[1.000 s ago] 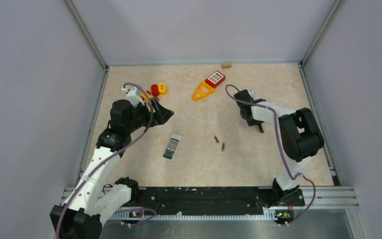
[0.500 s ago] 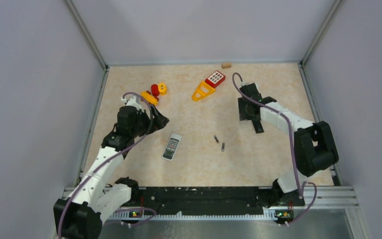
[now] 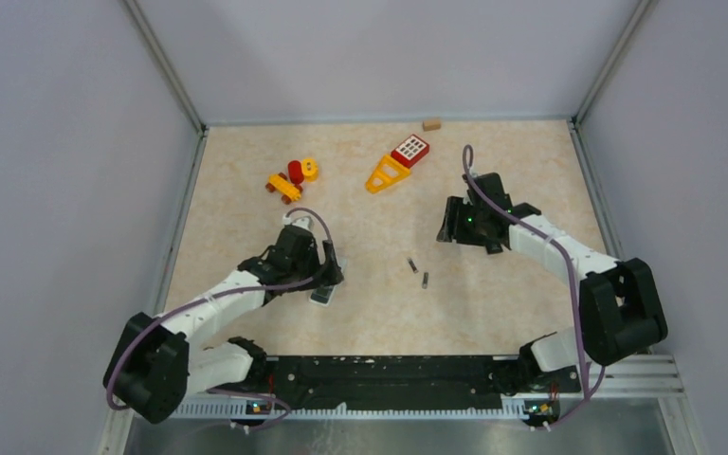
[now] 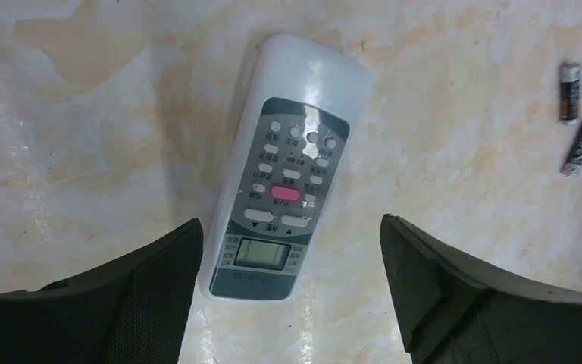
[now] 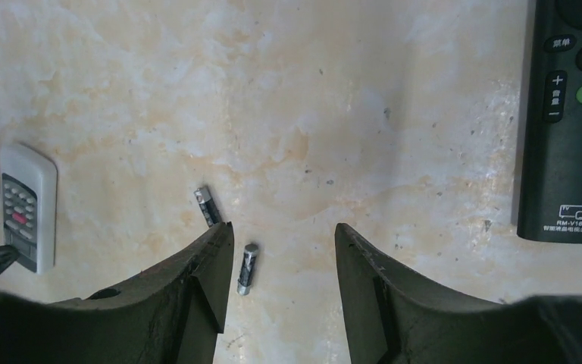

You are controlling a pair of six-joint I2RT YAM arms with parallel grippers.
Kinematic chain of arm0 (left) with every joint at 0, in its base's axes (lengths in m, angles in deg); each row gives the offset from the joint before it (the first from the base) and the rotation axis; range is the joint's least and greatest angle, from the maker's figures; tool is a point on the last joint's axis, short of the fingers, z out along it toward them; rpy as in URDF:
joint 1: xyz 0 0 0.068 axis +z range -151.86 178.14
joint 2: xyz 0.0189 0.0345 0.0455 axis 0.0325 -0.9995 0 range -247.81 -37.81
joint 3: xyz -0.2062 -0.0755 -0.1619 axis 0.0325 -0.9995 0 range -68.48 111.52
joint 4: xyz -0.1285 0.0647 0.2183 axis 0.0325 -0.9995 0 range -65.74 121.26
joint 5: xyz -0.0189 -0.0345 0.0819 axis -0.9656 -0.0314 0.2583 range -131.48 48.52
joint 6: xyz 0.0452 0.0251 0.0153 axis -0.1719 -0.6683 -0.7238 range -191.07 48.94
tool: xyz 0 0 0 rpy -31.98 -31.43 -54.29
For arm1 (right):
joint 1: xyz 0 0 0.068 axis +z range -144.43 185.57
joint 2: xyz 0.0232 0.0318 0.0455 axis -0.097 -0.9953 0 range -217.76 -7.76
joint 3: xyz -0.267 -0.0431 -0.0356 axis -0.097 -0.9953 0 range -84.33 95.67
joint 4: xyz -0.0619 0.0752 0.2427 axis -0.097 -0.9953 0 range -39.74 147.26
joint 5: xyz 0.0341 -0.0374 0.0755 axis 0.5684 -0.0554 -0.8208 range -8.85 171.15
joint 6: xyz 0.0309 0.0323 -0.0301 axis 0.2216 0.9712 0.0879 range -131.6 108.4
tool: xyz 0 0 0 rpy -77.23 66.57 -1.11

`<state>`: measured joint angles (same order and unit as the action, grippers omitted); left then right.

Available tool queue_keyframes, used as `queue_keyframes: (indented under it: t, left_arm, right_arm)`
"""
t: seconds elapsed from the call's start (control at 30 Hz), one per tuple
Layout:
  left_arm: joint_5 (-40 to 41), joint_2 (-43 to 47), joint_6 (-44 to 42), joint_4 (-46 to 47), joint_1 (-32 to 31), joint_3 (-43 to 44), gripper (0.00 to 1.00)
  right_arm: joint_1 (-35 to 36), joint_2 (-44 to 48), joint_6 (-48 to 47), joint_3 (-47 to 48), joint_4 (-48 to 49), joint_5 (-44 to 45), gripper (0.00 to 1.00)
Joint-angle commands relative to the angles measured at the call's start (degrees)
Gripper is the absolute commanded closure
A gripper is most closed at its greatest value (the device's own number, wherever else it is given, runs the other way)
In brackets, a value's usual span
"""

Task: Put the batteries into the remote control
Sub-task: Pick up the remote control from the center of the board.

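Note:
A white remote [image 3: 323,295] lies face up left of centre; its keypad fills the left wrist view [image 4: 284,171]. My left gripper [image 3: 330,275] is open, and its fingers straddle the remote's display end [image 4: 288,227] without touching it. Two slim dark batteries [image 3: 412,264] [image 3: 425,280] lie side by side at mid-table and show at the left wrist view's right edge [image 4: 569,92] [image 4: 580,148]. My right gripper [image 3: 447,229] is part open, behind and to the right of them [image 5: 283,227]. Both batteries lie clear of its fingers.
A black remote [image 5: 568,121] lies to the right of my right gripper. A yellow and red toy phone [image 3: 398,163], a red and yellow toy [image 3: 291,177] and a small wooden block [image 3: 430,123] sit at the back. Walls enclose the table.
My left gripper swung from the toys at back left down to the white remote. My right gripper moved left and tilted toward the two batteries.

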<state>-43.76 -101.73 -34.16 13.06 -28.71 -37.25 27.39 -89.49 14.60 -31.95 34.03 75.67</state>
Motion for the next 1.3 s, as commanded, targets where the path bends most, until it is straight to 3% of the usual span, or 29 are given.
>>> queue_keyframes:
  t: [0.0, 0.17, 0.33, 0.6, 0.77, 1.07, 1.13, 1.17, 1.27]
  left_arm:
    - [8.21, -4.39, -1.07, 1.41, -4.64, 0.58, 0.13]
    - [13.31, -10.7, -1.65, -2.28, -8.31, 3.89, 0.17]
    - [15.61, -14.46, -1.91, -3.5, -12.02, 6.45, 0.29]
    - [21.14, -20.23, -3.85, -7.69, -16.3, 10.83, 0.33]
    - [21.73, -20.8, -4.22, -8.98, -17.09, 12.79, 0.5]
    - [5.97, -11.55, -14.05, -1.9, -16.84, 17.83, 0.53]
    - [-0.03, -9.96, -16.23, 1.32, -16.75, 18.46, 0.53]
    - [-5.07, -8.45, -18.39, 4.99, -16.74, 18.52, 0.53]
    - [-8.28, -7.76, -20.79, 8.48, -16.74, 19.01, 0.53]
  right_arm:
    - [-0.6, 3.52, 2.29, -0.41, 2.54, -2.61, 0.47]
    - [-0.59, 4.31, 2.86, -1.51, 2.97, -2.99, 0.47]
    - [-0.63, 4.97, 3.59, -2.27, 2.97, -3.05, 0.47]
    - [-0.64, 5.82, 4.05, -2.5, 3.28, -4.03, 0.47]
    - [-0.64, 6.14, 4.5, -2.85, 3.48, -5.14, 0.48]
    - [-0.64, 10.24, 8.11, -6.61, 14.82, -21.74, 0.45]
    - [-0.56, 10.87, 11.8, -7.58, 19.28, -26.06, 0.43]
    - [-0.34, 11.32, 18.32, -9.0, 25.41, -29.14, 0.41]
    - [1.33, 10.85, 26.67, -10.63, 32.1, -30.7, 0.36]
